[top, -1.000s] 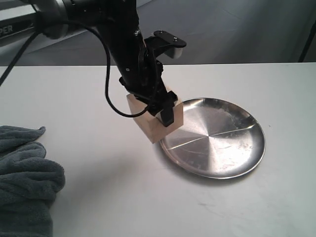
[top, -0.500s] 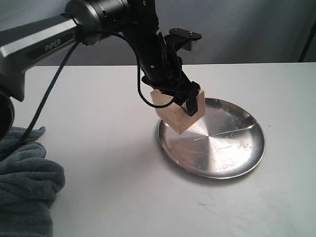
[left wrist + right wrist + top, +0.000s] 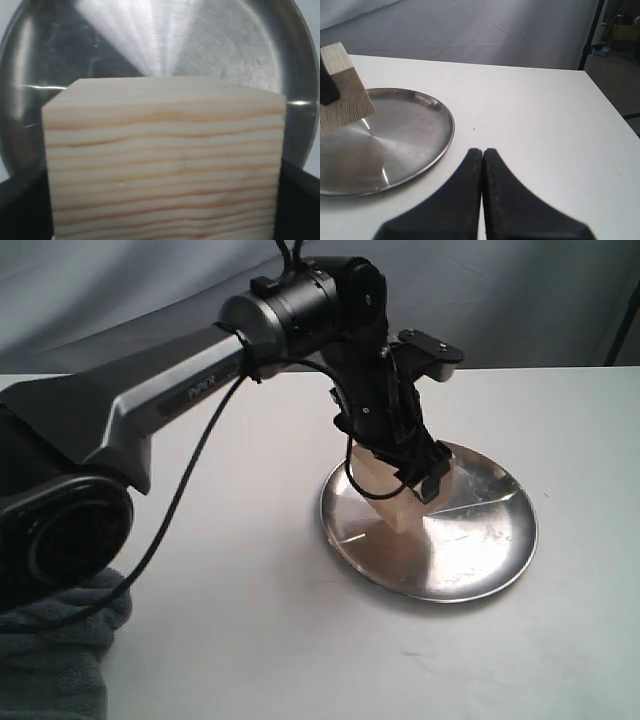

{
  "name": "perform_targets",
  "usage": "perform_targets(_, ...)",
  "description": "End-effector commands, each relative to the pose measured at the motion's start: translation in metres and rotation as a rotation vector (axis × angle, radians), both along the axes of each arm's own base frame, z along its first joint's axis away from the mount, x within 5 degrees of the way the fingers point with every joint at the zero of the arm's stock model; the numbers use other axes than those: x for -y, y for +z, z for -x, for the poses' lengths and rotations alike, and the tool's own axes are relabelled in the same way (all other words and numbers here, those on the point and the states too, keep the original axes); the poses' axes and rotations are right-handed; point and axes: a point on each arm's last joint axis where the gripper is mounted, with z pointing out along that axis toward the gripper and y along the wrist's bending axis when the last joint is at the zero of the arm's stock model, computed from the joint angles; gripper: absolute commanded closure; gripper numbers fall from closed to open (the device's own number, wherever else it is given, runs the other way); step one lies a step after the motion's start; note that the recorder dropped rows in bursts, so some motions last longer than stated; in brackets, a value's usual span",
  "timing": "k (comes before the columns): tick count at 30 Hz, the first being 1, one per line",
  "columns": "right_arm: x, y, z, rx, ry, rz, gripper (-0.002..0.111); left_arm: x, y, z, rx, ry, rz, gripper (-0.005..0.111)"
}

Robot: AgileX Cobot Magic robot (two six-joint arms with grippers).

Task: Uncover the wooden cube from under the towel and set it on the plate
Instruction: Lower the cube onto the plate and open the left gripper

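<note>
Gripping the wooden cube [image 3: 385,498] by 2 opposite flat faces, the left jaws hold it tilted, low over the plate [image 3: 470,552]. Stiff, light, grainy wood should not slip, though the shiny dish might let it slide. The right jaws rest pressed together, empty.

White table [image 3: 250,640], matte, w/ a tiny dark speck [image 3: 474,129] on top. Behind table's far edge: grey wrinkled backdrop [image 3: 520,300], full width. Off table's far right corner: thin black pole [image 3: 590,34], leaning. Past table's right edge, lower down: dark floor [image 3: 620,85].
</note>
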Motion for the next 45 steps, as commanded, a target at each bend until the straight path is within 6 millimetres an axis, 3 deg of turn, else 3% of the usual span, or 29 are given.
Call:
perform_targets(1,0.0,-0.001,0.0,0.004,0.002,0.004,0.108,0.016,-0.005,0.005,0.007,0.009,0.013,0.093)
perform_targets(8,0.0,-0.001,0.0,0.004,0.002,0.004,0.108,0.019,-0.021,0.003,-0.02,0.035,0.008,0.093)
perform_targets(27,0.0,-0.001,0.0,0.004,0.002,0.004,0.108,0.014,-0.022,-0.001,0.015,0.075,-0.041,0.093)
perform_targets(29,0.0,-0.001,0.0,0.004,0.002,0.004,0.108,0.014,-0.022,-0.001,0.015,0.075,-0.041,0.084)
perform_targets(30,0.0,-0.001,0.0,0.004,0.002,0.004,0.108,0.015,-0.022,-0.001,0.011,0.075,-0.037,0.069)
perform_targets(32,0.0,-0.001,0.0,0.004,0.002,0.004,0.108,0.015,-0.021,0.0,0.004,0.076,-0.03,0.05)
perform_targets(33,0.0,-0.001,0.0,0.004,0.002,0.004,0.108,0.016,-0.021,0.0,0.002,0.076,-0.028,0.046)
perform_targets(38,0.0,-0.001,0.0,0.004,0.002,0.004,0.108,0.021,-0.006,0.0,0.023,0.09,0.061,0.046)
perform_targets(45,0.0,-0.001,0.0,0.004,0.002,0.004,0.108,0.018,0.006,0.001,0.04,0.087,0.059,0.046)
